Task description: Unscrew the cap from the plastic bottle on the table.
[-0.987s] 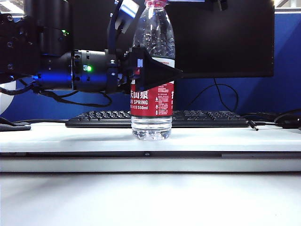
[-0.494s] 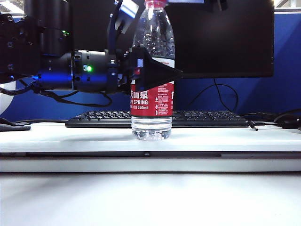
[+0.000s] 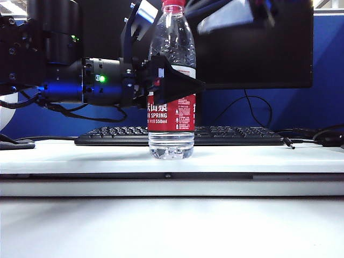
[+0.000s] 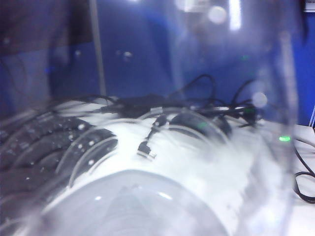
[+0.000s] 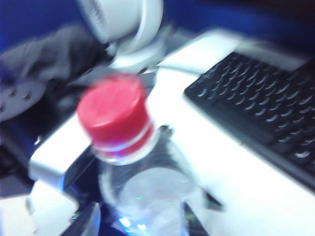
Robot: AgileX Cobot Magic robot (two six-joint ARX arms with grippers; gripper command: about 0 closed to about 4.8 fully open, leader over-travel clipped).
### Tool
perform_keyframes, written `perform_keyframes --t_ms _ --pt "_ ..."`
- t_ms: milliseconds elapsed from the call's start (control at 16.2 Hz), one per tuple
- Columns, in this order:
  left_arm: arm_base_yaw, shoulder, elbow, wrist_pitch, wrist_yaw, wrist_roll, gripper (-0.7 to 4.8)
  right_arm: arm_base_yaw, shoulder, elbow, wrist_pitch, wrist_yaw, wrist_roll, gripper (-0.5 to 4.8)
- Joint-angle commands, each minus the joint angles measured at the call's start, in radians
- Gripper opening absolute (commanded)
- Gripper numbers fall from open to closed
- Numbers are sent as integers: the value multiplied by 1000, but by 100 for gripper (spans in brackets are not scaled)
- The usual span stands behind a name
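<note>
Plastic bottle (image 3: 171, 97): standing upright on the white surface (image 3: 64, 156), just in front of the black keyboard (image 3: 236, 135) and the dark monitor (image 3: 258, 48); clear ribbed body, red and white label facing the exterior camera.

Cap (image 3: 173, 4): red, sitting on the bottle's neck at the top edge of the exterior view; in the right wrist view the cap (image 5: 114, 114) is showing blurred, with the red neck ring just under it.

Left hand (image 3: 174, 85): reaching in level from the left of the exterior view and gripping the bottle around its label band, black fingers (image 3: 180, 83) pressing against the front of the body. The left wrist view is filled by the bottle's clear wall (image 4: 147, 196), so close that little else is readable.

Right hand (image 3: 226, 16): hanging as a blurred pale shape up beside the cap, to its right and apart from it; its jaws are standing part open
</note>
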Motion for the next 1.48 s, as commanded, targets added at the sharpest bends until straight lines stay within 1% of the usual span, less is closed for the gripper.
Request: perform_keyframes --t_ms 62,185,247,309,370,432,494,555,617,679,741,864,987,1111,1296,1358,1481 --pt "-2 3 -3 -32 3 -3 268 0 -54 0 -1 64 13 269" --pt "-2 3 -3 -32 0 -3 268 2 -90 0 0 110 65 311" --pt "-2 3 -3 -32 0 -3 268 10 -106 0 2 144 90 312" --pt "-2 3 -3 -31 0 -3 268 32 -121 0 3 197 93 322" --pt "-2 3 -3 -31 0 -3 268 71 -133 0 16 283 90 352" --pt "-2 3 -3 -31 0 -3 268 124 -141 0 37 397 86 356" --pt "-2 3 -3 -31 0 -3 268 223 -145 -1 77 603 86 356" --pt "-2 3 -3 -31 0 -3 268 304 -143 -1 106 770 84 356" --pt "-2 3 -3 -31 0 -3 268 411 -128 -2 150 996 47 356" --pt "-2 3 -3 -31 0 -8 268 509 -101 -2 212 1190 -19 356" --pt "-2 3 -3 -31 1 -8 268 560 -71 -2 268 1261 -43 356" --pt "-2 3 -3 -31 3 -11 268 599 -5 -2 324 1255 -38 356" --pt "-3 3 -3 -31 9 -21 268 603 53 -2 384 1252 -38 356" --pt "-3 3 -3 -31 11 -29 268 603 101 0 446 1202 -34 355" --pt "-3 3 -3 -31 11 -29 268 585 126 0 481 1174 -34 354" --pt "-3 3 -3 -24 11 -30 268 571 134 0 481 1170 -33 331" --pt "-8 3 -3 -23 11 -29 268 555 143 0 489 1156 -15 327"
